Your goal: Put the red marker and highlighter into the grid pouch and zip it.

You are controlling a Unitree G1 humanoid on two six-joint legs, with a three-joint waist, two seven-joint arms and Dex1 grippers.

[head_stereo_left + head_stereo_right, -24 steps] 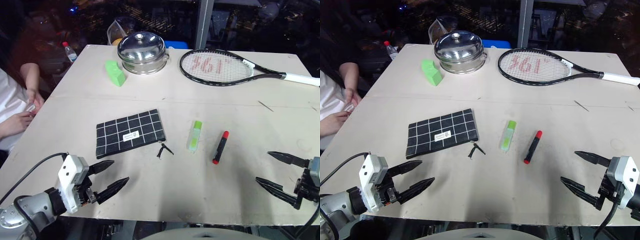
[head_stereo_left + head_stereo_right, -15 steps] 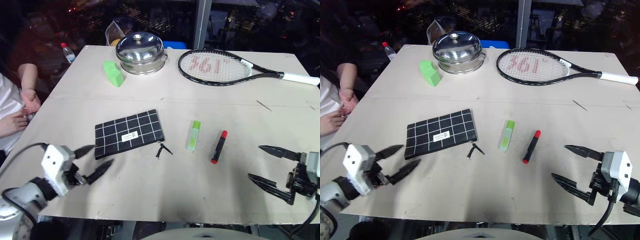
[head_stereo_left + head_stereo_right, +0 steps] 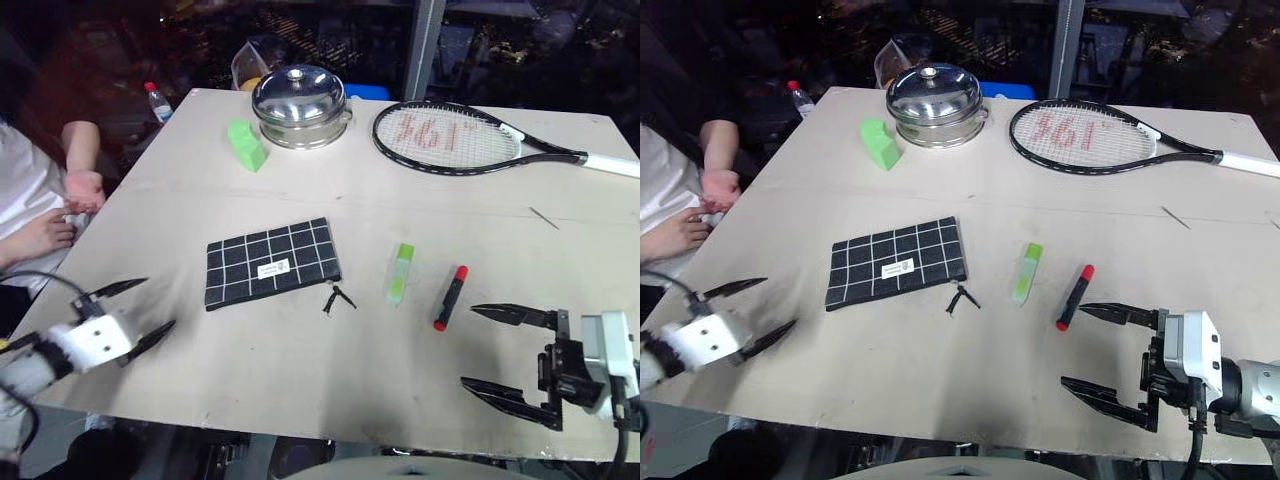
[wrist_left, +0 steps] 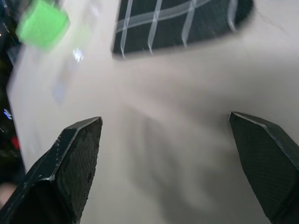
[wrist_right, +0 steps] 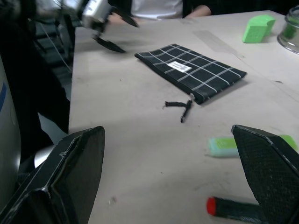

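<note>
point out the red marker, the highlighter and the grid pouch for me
red marker (image 3: 450, 298), left eye view, middle of its black body
highlighter (image 3: 400, 275), left eye view, pale green body just below the lime cap
grid pouch (image 3: 270, 262), left eye view, black fabric beside the white label

Grid pouch (image 4: 182, 23) blurred, cut off; racket handle (image 3: 612, 163) cut off.

Bare table (image 3: 300, 370) lies open before the grid pouch (image 3: 270, 264), highlighter (image 3: 400, 274) and red marker (image 3: 450, 297)
</note>
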